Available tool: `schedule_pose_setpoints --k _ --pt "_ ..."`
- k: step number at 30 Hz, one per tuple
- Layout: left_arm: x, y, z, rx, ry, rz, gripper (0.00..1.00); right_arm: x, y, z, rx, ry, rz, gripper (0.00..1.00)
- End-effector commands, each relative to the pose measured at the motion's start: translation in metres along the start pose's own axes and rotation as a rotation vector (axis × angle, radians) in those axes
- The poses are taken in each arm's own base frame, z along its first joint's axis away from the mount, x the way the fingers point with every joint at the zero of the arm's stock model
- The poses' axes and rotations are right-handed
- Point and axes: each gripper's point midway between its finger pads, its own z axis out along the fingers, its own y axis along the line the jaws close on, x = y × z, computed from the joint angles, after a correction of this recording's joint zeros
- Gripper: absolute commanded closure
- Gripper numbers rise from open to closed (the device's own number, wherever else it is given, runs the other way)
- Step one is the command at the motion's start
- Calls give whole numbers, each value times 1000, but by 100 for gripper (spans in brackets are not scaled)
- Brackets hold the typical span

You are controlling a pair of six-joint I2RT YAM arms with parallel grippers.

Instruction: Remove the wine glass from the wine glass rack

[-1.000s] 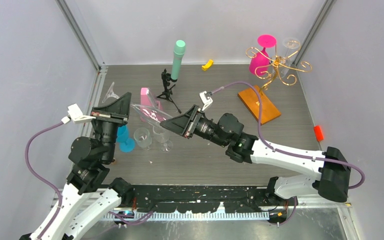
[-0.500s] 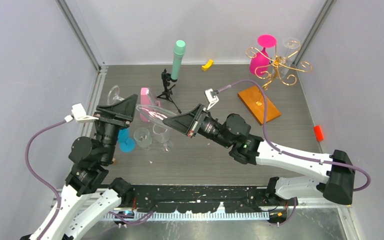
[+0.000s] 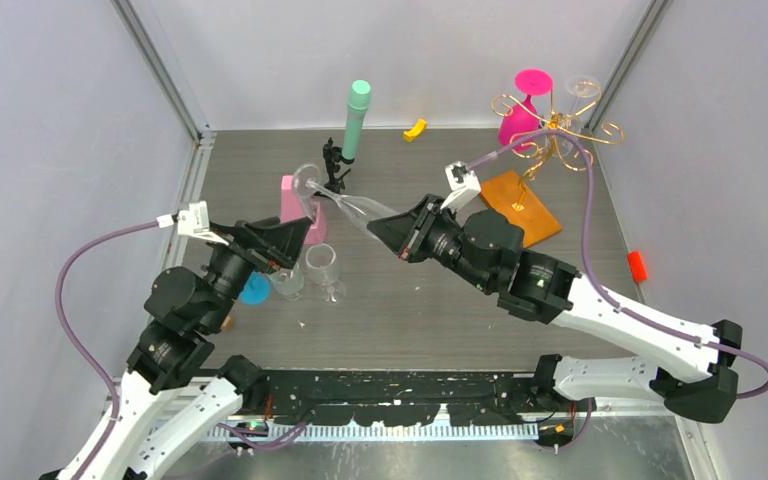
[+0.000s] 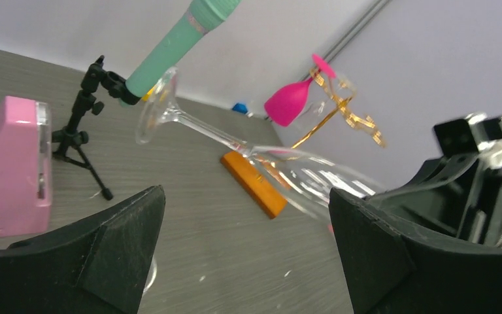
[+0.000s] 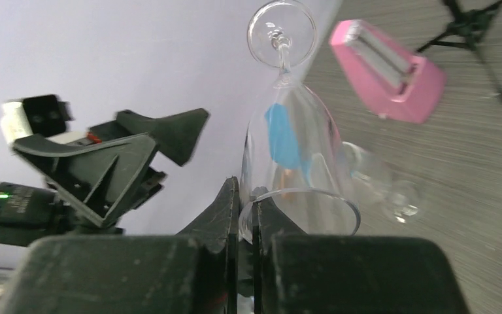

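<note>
A clear wine glass point(image 3: 345, 203) lies tilted in the air, foot toward the back left. My right gripper point(image 3: 385, 225) is shut on the rim of its bowl point(image 5: 294, 144), one finger inside and one outside. My left gripper point(image 3: 295, 235) stands wide open to the left of the glass and holds nothing. In the left wrist view the glass point(image 4: 202, 127) passes above and beyond the open gripper point(image 4: 247, 196). The gold wire wine glass rack point(image 3: 555, 130) stands at the back right on its orange base point(image 3: 518, 205). A pink glass point(image 3: 515, 120) and a clear glass point(image 3: 580, 95) hang on it.
Two clear glasses point(image 3: 320, 265) and a blue glass point(image 3: 253, 290) sit on the table near the left gripper. A pink box point(image 3: 295, 200) and a black tripod point(image 3: 335, 165) holding a green cylinder point(image 3: 357, 115) stand behind them. A yellow piece point(image 3: 415, 128) and a red object point(image 3: 638, 265) lie apart.
The left gripper opened and let go of the clear glass. The right gripper shut on its rim and carried it right and toward the back.
</note>
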Motion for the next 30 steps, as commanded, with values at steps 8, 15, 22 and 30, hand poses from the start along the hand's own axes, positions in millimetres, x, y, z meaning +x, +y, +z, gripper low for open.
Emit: schedule_pose_setpoints --k 8,15,22,30 --pt "8 20 -17 -55 162 376 2 -5 -82 -54 524 204 -325 100" --pt "17 31 -18 -91 211 410 2 24 -92 -67 577 481 -464 100" --pt "9 41 -29 -147 192 420 2 69 -99 -45 566 712 -534 100" --pt "2 48 -43 -177 163 428 2 101 -108 -21 585 844 -586 100"
